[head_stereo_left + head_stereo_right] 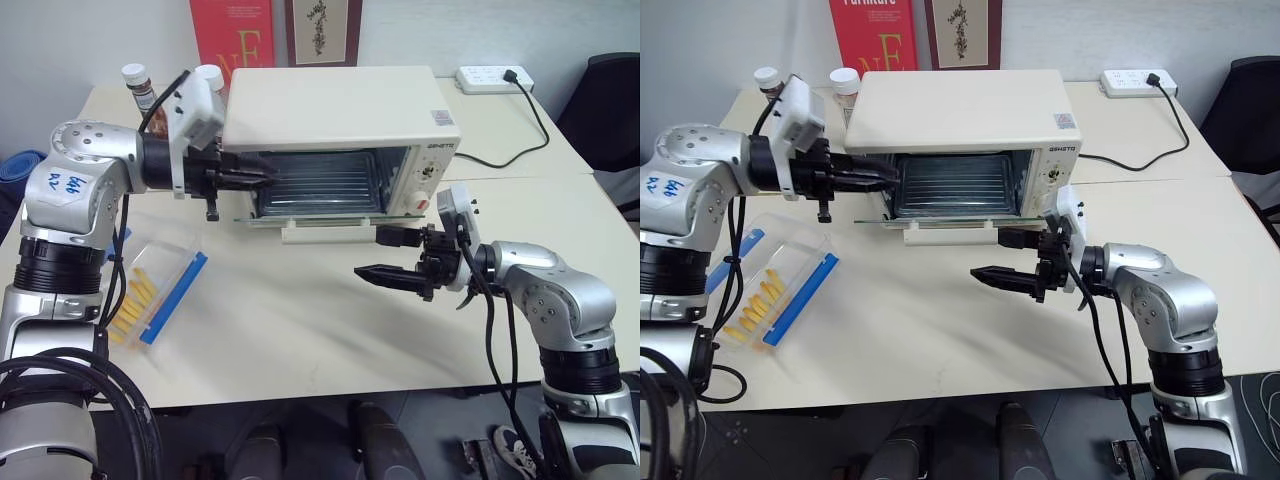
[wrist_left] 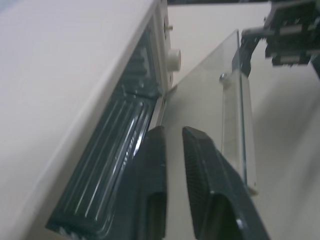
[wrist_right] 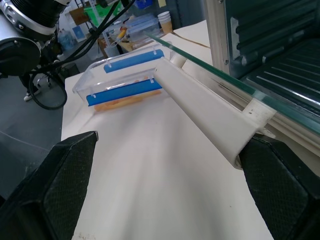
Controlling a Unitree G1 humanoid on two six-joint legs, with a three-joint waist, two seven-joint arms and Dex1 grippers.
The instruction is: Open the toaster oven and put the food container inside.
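Glass oven door [image 1: 318,214] stands open beside the closed left gripper [image 1: 262,180]. Right gripper [image 1: 378,254], fingers apart, sits before its handle [image 1: 331,233]. Food container [image 1: 160,285] rests below the left gripper.

The left gripper [image 1: 255,181] reached level toward the right, fingers closed together; the right gripper [image 1: 385,254] (pointing left) stood wide open.

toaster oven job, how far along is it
Done: the toaster oven is open, its glass door dropped partway. In hand: nothing; the left gripper is shut and empty at the oven mouth, the right gripper open before the door. Left: the food container sits on the table, to go inside.
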